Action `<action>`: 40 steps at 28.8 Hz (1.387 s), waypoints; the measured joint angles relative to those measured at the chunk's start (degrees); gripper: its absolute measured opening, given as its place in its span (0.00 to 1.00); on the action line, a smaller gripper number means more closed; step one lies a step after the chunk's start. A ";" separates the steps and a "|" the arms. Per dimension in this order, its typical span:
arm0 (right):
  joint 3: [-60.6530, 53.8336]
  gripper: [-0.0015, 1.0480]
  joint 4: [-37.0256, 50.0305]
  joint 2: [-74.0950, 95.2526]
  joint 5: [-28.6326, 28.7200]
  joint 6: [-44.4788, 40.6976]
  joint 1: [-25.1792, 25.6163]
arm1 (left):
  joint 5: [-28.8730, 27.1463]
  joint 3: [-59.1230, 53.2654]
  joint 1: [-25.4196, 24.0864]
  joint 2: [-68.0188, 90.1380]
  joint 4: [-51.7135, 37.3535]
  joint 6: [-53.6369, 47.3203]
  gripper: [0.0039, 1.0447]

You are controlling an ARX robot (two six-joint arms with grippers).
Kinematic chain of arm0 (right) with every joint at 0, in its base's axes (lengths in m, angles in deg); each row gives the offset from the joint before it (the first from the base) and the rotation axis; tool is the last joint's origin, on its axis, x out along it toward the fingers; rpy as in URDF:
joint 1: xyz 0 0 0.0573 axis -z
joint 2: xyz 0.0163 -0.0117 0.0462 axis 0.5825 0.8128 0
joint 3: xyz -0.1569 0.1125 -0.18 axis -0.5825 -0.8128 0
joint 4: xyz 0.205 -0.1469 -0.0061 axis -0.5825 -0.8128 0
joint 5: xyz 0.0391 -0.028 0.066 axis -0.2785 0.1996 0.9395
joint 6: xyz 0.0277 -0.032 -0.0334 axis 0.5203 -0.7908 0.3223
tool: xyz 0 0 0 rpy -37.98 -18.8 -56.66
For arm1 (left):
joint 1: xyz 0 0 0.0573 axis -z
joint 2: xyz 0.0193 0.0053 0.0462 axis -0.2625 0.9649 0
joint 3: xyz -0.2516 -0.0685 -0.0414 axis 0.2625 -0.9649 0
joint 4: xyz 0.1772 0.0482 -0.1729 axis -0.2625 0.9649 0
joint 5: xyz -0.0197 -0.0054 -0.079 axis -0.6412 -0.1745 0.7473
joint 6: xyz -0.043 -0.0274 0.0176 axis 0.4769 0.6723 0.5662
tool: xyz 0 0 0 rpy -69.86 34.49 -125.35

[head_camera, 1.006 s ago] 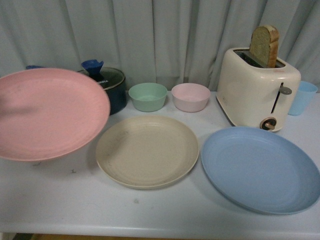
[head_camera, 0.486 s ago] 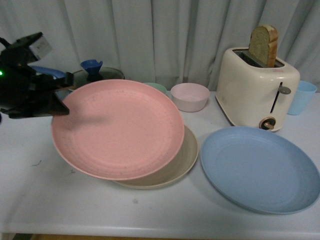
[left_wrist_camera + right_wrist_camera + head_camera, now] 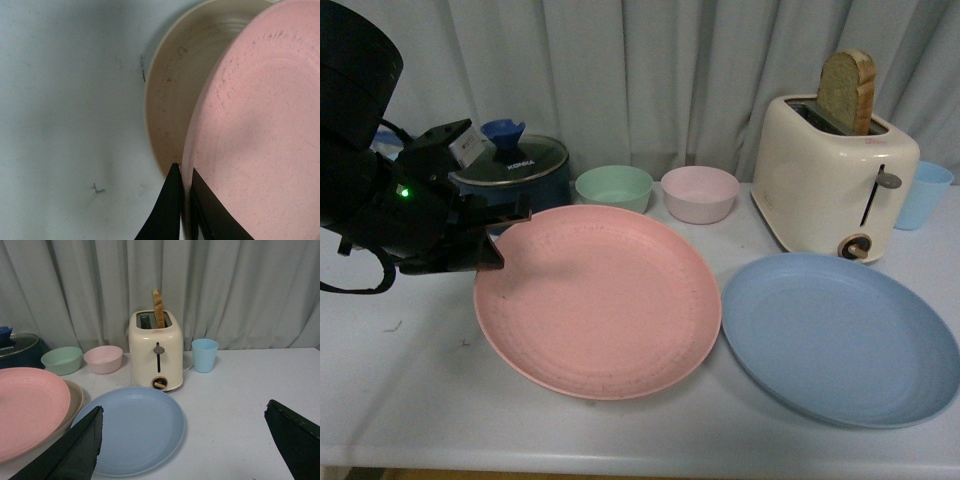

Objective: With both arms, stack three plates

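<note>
My left gripper (image 3: pixel 492 252) is shut on the left rim of the pink plate (image 3: pixel 600 298), which now lies over the cream-beige plate; in the front view the cream plate is almost fully hidden. In the left wrist view the pink plate (image 3: pixel 255 125) sits above the cream-beige plate (image 3: pixel 172 85), with both black fingers (image 3: pixel 172 200) pinching the pink rim. The light blue plate (image 3: pixel 840 335) lies flat at the right. My right gripper (image 3: pixel 185 440) is open and empty above the table near the blue plate (image 3: pixel 132 427); it does not show in the front view.
A cream toaster (image 3: pixel 835 185) with a bread slice stands at the back right beside a light blue cup (image 3: pixel 923 195). A green bowl (image 3: pixel 614 192), a pink bowl (image 3: pixel 700 193) and a dark lidded pot (image 3: pixel 515 170) stand along the back, before a grey curtain.
My left arm has carried the pink plate rightward and down from the far left until it covers the cream-beige plate. The blue plate has not moved.
</note>
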 joint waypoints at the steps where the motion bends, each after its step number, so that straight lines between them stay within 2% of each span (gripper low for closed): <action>1: 0.00 0.94 0.00 0.00 0.00 0.00 0.00 | -0.17 0.22 0.00 0.31 -0.13 0.09 0.02; 25: 0.00 0.94 -0.02 0.00 0.00 0.00 0.00 | -4.33 8.76 1.88 9.01 -0.07 2.69 0.02; 26: 0.00 0.94 0.00 0.00 0.00 0.00 0.00 | -4.31 8.76 1.90 9.70 -0.42 2.80 0.07; 28: 0.00 0.94 0.00 0.00 0.00 0.00 0.00 | -4.50 8.31 1.92 9.27 -1.27 2.38 0.28; 30: 0.00 0.94 -0.02 0.00 0.00 0.00 0.00 | -3.43 2.69 1.90 2.75 -4.74 0.66 0.51; 34: 0.00 0.94 0.00 0.00 0.00 0.00 0.00 | -3.85 -1.64 2.03 -3.13 -10.29 -1.38 0.61; 37: 0.00 0.94 0.00 0.00 0.00 0.00 0.00 | -4.04 -9.16 2.45 -12.94 -21.51 -5.05 0.73; 40: 0.00 0.94 -0.04 0.00 0.00 0.00 0.00 | -5.55 -15.26 3.23 -21.59 -29.73 -7.93 0.81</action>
